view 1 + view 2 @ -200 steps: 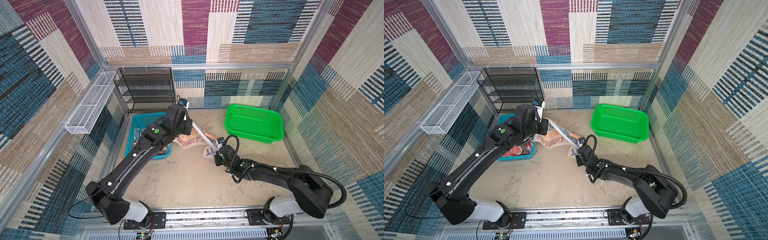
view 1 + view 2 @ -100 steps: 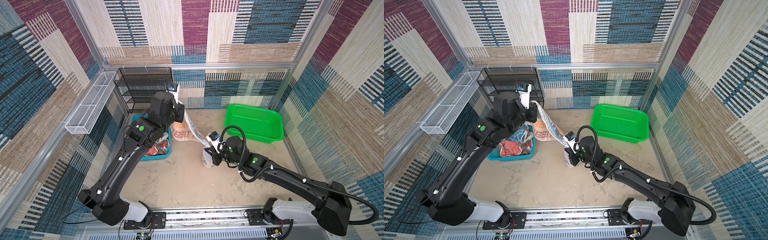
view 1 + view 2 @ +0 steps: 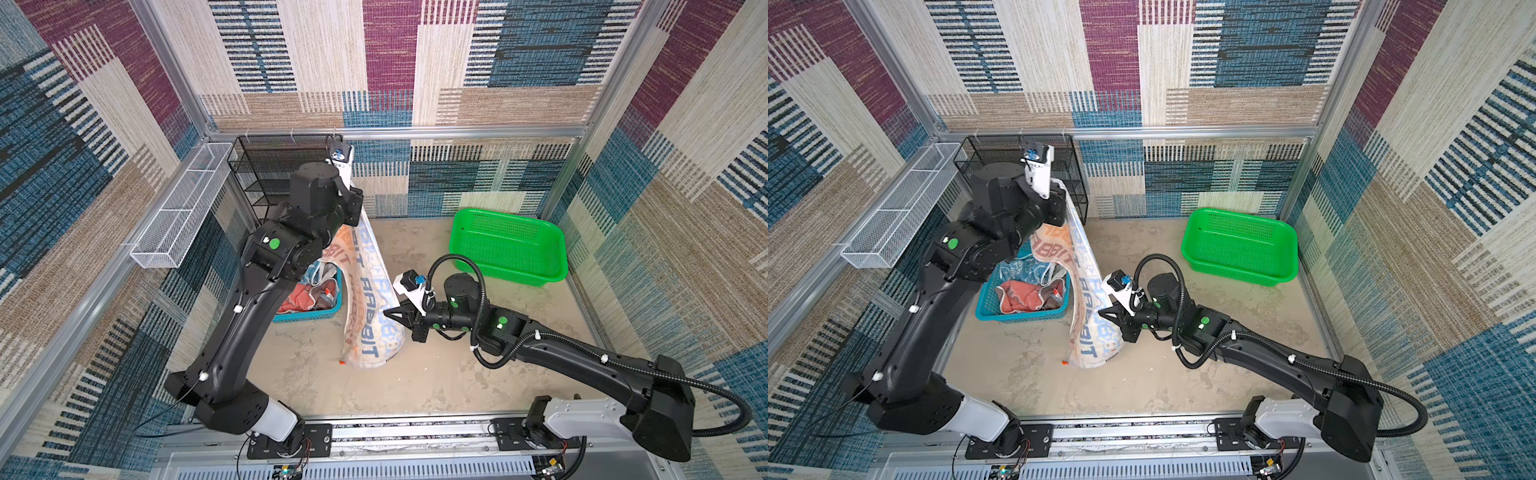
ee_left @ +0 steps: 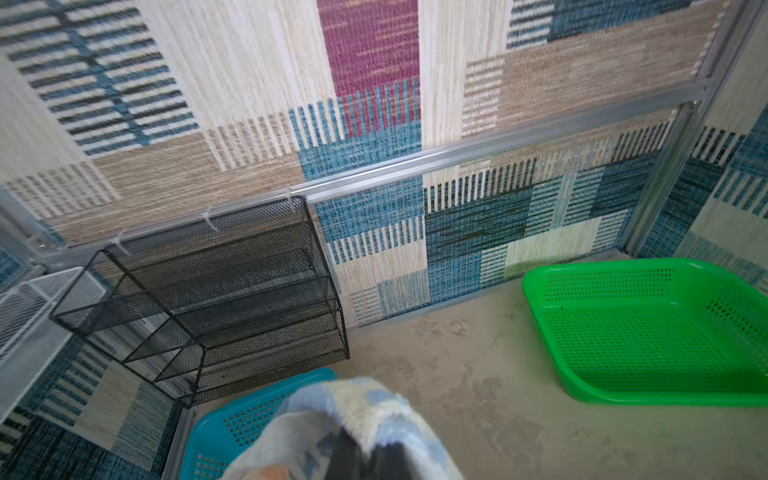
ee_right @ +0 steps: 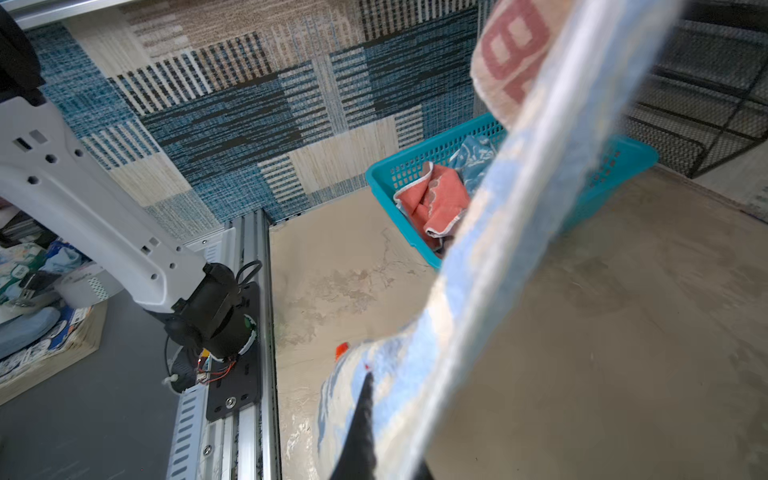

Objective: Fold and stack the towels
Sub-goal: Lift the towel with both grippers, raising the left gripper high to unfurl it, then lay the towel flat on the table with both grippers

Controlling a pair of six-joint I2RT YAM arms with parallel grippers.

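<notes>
In both top views the surface is a mottled beige tabletop (image 3: 436, 374) (image 3: 1163, 374). It is boxed in by walls of woven patchwork in blue, maroon, cream and tan on aluminium framing. The raised left gripper (image 3: 358, 208) (image 3: 1061, 195) is clamped on the top corner of the orange-and-blue lettered towel (image 3: 368, 303) (image 3: 1088, 309) of cream terry, which hangs from it down to the tabletop. The lower right gripper (image 3: 388, 312) (image 3: 1103, 311) is pinched on the towel's side edge. "RABBIT" reads in blue and orange rows.

Below the left gripper sits a teal perforated plastic basket (image 3: 307, 316) (image 3: 1021, 316). It holds a coral terry towel (image 3: 293, 301) (image 3: 1021, 297) and a blue towel with white pattern (image 3: 322, 270) (image 3: 1021, 268). Well beyond the right gripper stands a bright green plastic basket (image 3: 509, 277) (image 3: 1237, 274). Behind the left gripper is a black mesh rack (image 3: 274, 166) (image 3: 992, 149), and a white wire tray (image 3: 178, 216) (image 3: 897, 220) hangs on the left wall.

In the left wrist view the lettered towel (image 4: 365, 403) drapes over the closed left gripper (image 4: 357, 453), hiding its tips. The teal basket (image 4: 232, 424), black mesh rack (image 4: 232, 291) and green plastic basket (image 4: 602, 399) lie ahead.

In the right wrist view the lettered towel (image 5: 498, 257) wraps the dark right gripper (image 5: 361, 428). A red-orange "B" shows, and a small orange tag (image 5: 341, 350) marks the hem.
</notes>
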